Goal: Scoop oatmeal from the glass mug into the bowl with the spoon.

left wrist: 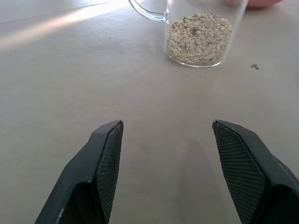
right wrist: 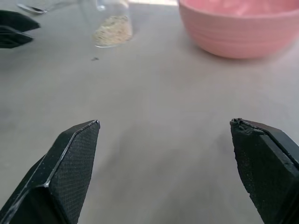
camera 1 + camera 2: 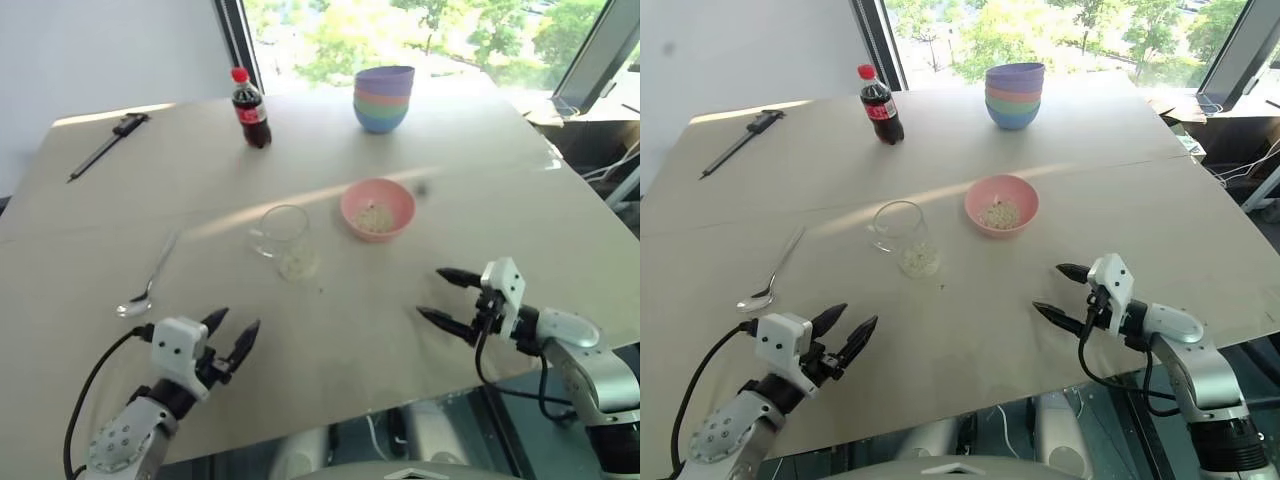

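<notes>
The glass mug (image 3: 283, 238) stands upright mid-table with oatmeal (image 1: 199, 38) heaped at its bottom. Just right of it sits the pink bowl (image 3: 377, 209), holding a little oatmeal (image 3: 1000, 213). The silver spoon (image 3: 148, 278) lies flat on the table to the mug's left. My left gripper (image 3: 232, 330) hovers open near the front edge, just right of the spoon's scoop end, nothing between its fingers. My right gripper (image 3: 445, 296) is open and empty at the front right, pointing left toward the mug and bowl.
A cola bottle (image 3: 250, 108) stands at the back, with a stack of coloured bowls (image 3: 384, 98) to its right. A dark caliper-like tool (image 3: 108, 144) lies at the far left. A few oat bits (image 1: 254, 66) are scattered near the mug. The table's front edge (image 3: 330, 410) is close below both grippers.
</notes>
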